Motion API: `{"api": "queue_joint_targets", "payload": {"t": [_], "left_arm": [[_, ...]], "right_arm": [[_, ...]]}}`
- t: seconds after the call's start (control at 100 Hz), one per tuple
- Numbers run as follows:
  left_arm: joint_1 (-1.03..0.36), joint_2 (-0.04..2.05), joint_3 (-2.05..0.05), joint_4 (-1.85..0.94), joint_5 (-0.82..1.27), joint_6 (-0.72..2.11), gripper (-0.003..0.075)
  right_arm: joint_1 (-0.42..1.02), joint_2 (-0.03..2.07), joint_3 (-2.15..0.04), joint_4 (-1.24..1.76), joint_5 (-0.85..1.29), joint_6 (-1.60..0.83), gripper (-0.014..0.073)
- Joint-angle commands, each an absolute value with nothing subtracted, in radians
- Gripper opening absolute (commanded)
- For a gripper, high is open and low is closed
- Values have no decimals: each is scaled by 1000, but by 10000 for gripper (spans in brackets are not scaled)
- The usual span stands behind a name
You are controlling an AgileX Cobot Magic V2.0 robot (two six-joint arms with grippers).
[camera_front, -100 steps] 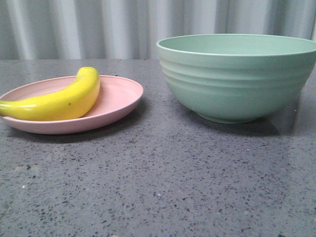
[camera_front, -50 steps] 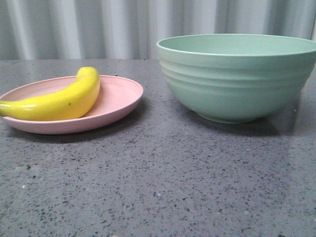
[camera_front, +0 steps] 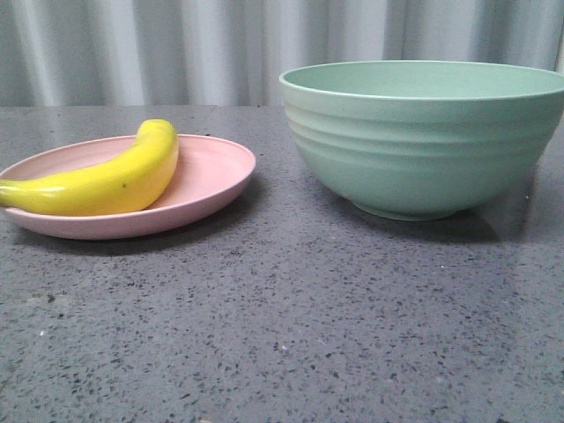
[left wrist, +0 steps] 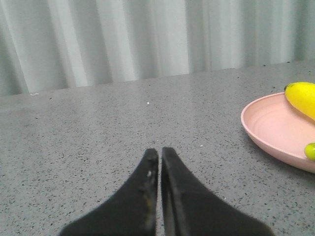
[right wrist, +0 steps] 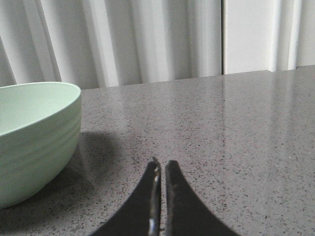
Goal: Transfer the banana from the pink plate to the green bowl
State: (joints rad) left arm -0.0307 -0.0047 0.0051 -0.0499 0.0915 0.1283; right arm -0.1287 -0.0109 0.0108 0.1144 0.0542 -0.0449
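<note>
The banana (camera_front: 106, 181) lies on the pink plate (camera_front: 216, 172) at centre left of the front view, its thin end running off the frame's left edge. The green bowl (camera_front: 423, 141) stands at upper right, apart from the plate, with a strip of bare grey speckled table (camera_front: 282, 326) between them and a broad bare stretch across the lower half of the frame.

No arm shows in the front view. The left wrist view shows the left gripper (left wrist: 160, 153) with its fingers pressed together on nothing, the plate and banana at that frame's right edge. The right wrist view shows the right gripper (right wrist: 161, 164) likewise closed and empty, the bowl at the left edge. A pale pleated curtain (camera_front: 176, 44) backs the table.
</note>
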Motion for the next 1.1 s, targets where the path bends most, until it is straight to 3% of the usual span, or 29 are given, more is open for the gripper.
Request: {"api": "queue_joint_targets", "payload": {"t": [0.0, 0.25, 0.44, 0.89, 1.09], "left_arm": [[-39, -33, 11, -61, 6, 127, -20], [-39, -33, 5, -61, 6, 127, -20], [-39, -6, -73, -54, 20, 127, -20], [-39, 360, -290, -33, -75, 127, -20], [-39, 471, -300, -46, -181, 127, 3]], "right_arm": [[-134, -29, 33, 104, -31, -48, -67], [-134, -29, 30, 104, -25, -48, -67], [-134, 15, -60, 104, 139, -48, -67], [-134, 373, -285, 144, 162, -48, -59], [-134, 409, -292, 146, 97, -48, -62]]}}
